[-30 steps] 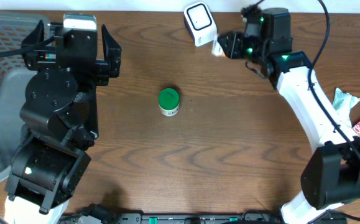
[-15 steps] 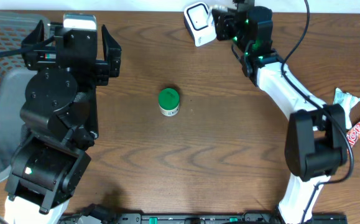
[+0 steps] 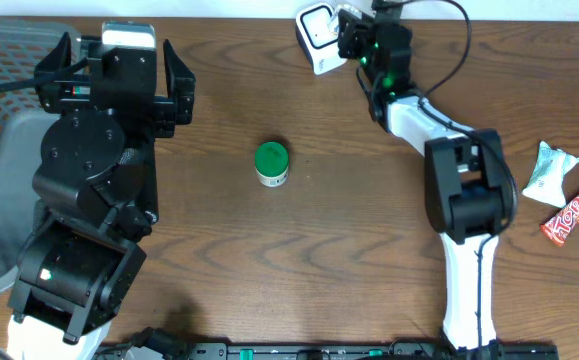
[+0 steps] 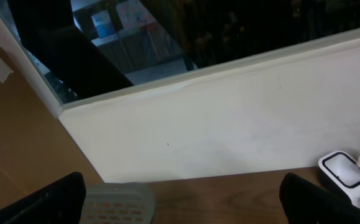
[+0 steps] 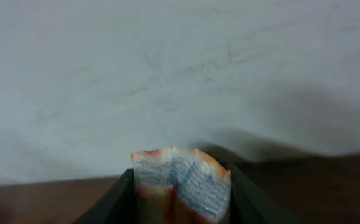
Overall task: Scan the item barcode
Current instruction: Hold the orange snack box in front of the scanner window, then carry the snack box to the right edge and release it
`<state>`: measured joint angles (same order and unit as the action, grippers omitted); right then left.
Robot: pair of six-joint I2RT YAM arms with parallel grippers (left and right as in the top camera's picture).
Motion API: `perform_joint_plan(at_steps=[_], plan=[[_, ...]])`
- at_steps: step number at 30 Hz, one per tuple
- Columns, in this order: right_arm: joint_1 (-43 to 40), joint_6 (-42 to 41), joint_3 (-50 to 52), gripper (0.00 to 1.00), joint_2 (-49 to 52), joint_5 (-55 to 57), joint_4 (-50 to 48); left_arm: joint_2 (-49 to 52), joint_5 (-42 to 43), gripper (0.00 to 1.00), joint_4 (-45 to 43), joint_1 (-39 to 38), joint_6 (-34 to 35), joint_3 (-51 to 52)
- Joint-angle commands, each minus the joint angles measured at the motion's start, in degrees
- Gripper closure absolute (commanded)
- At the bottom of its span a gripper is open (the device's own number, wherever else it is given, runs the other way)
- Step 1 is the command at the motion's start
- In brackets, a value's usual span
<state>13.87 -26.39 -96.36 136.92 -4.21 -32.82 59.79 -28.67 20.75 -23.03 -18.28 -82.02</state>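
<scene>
While the packet [image 5: 181, 182] is being pinched between the jaws of the right gripper [image 3: 351, 38], its printed end is being shown poking out of the grip in the right wrist view, with pale wall and the dark brown table top behind it. From overhead, that gripper is being held at the table's far edge, just to the right of the scanner [image 3: 319, 36]. The packet is therefore being presented beside the scanner's window rather than over it. The coming move is judged to turn on that short gap to the left, and on which face of the packet is carrying the barcode. The left gripper [image 3: 116, 70] is being held wide open and empty, well apart from the scanner, so the right arm is being taken as much the nearer. The packet's long axis cannot be told, most of it being hidden by the jaws. Overhead, the packet is being almost wholly covered by the gripper. Its print is being given by the right wrist view alone, where the scanner is not being shown.
</scene>
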Motion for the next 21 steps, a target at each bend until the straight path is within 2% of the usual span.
perform_joint_plan(at_steps=[1,7,14,21], plan=[[1.86,-0.98,-10.78,0.61,5.51,0.9,3.41,-0.33,-0.33,0.0,-0.17,0.24,-0.52,-0.92],[3.13,1.62,-23.78,0.6,12.46,0.87,13.64,-0.33,-0.33,0.0,-0.17,0.24,-0.52,-0.92],[3.5,6.54,-26.75,0.59,12.52,0.85,21.2,-0.33,-0.33,0.0,-0.17,0.24,-0.52,-0.92],[2.56,8.0,-29.88,0.63,6.71,0.7,38.66,-0.33,-0.35,0.0,-0.17,0.24,-0.52,-0.92]])
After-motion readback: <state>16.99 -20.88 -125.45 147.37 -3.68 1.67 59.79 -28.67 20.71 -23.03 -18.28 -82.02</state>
